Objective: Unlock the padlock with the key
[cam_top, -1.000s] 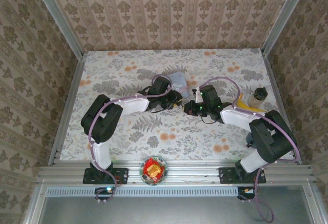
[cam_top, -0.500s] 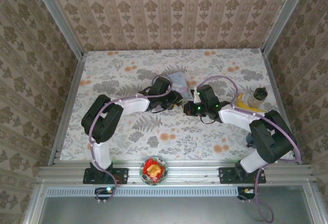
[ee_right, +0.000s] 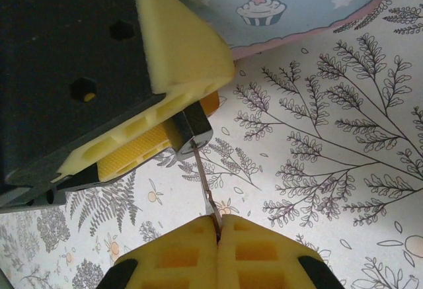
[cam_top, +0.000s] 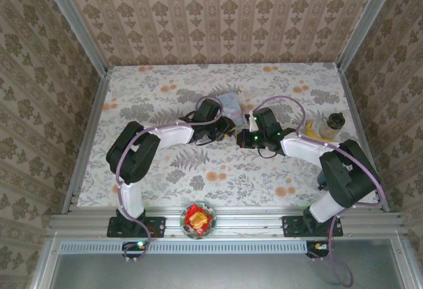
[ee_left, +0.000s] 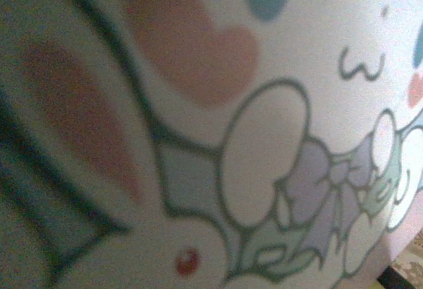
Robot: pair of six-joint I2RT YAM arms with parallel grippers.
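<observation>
Now | right gripper (ee_right: 217,235) pinched fully shut on key (ee_right: 203,184), blade pointing 11 o'clock | padlock (ee_right: 192,127) clamped in part-open left gripper (ee_right: 201,104), directly at key tip | entry unclear | judgement: axes nearly aligned, right arm drives insertion

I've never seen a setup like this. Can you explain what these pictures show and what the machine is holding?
These are two robot arms bolted to a table's near edge, each ending in two-finger jaws. The overhead picture looks down on both: the left arm and right arm meet mid-table. The other two pictures come from small cameras on each wrist. The left wrist camera sits very close to a pale cartoon-printed tin. In the right wrist picture, the right arm's yellow jaws are shut on a thin key, whose tip meets a small padlock gripped by the left arm's jaws. Also on the flowery table: a banana and a bottle.
</observation>
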